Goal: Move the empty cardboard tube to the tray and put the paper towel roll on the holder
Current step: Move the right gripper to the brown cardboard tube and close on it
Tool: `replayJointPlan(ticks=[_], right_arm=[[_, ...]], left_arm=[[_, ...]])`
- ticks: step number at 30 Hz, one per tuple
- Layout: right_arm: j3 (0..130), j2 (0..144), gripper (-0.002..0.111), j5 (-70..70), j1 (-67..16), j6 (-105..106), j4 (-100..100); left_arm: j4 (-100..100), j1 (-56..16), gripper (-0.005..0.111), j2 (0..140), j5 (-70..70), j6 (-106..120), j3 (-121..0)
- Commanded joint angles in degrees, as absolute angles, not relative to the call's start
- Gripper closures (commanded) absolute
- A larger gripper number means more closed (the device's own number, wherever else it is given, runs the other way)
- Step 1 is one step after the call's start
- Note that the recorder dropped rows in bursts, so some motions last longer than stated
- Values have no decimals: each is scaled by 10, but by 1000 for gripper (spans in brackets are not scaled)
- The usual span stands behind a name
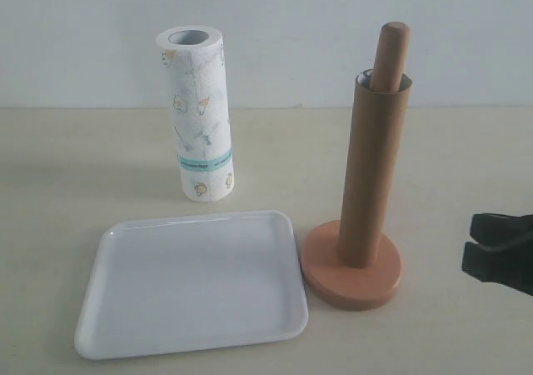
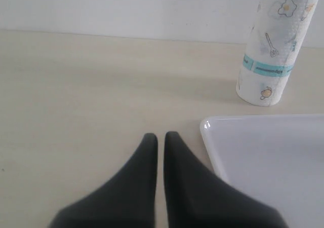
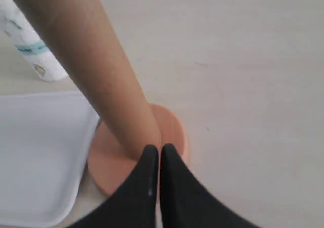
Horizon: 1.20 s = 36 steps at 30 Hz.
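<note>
Right gripper (image 3: pixel 160 149), tips closed together, above the table, to the right of the empty cardboard tube (image 3: pixel 101 71) on the holder (image 3: pixel 174 131) — tray (image 3: pixel 35 152) just beside, paper towel roll (image 3: pixel 30 55) beyond

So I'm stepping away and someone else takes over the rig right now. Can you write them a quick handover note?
Grippers: the left gripper is shut and empty, over the table beside the tray corner. The right gripper is shut and empty, over the table to the right of the holder.
Things: the empty cardboard tube stands upright over the holder's dowel. The paper towel roll stands on the table beyond the tray, which holds nothing.
Done: nothing yet.
Left: lift the tube off onto the tray, then put the roll on the holder.
</note>
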<state>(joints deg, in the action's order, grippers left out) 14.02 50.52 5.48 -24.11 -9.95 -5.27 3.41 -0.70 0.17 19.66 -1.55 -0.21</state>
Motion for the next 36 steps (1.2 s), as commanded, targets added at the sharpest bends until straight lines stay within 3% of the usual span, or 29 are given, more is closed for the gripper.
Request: replayJointPlan(ticks=[1, 13, 18, 21, 27, 36], right_arm=[[79, 541, 107, 281, -276, -87, -43], [60, 556, 107, 455, -293, -88, 21], [64, 556, 106, 445, -293, -80, 36], [67, 556, 92, 447, -293, -80, 51], [81, 583, 25, 470, -293, -80, 35], [160, 729, 22, 477, -293, -78, 34]], left_arm=[[33, -12, 103, 0, 194, -15, 0], [33, -12, 103, 0, 194, -15, 0], [33, -12, 103, 0, 194, -15, 0], [33, -12, 103, 0, 194, -15, 0], [33, -12, 103, 0, 194, -15, 0], [33, -12, 103, 0, 194, -15, 0]])
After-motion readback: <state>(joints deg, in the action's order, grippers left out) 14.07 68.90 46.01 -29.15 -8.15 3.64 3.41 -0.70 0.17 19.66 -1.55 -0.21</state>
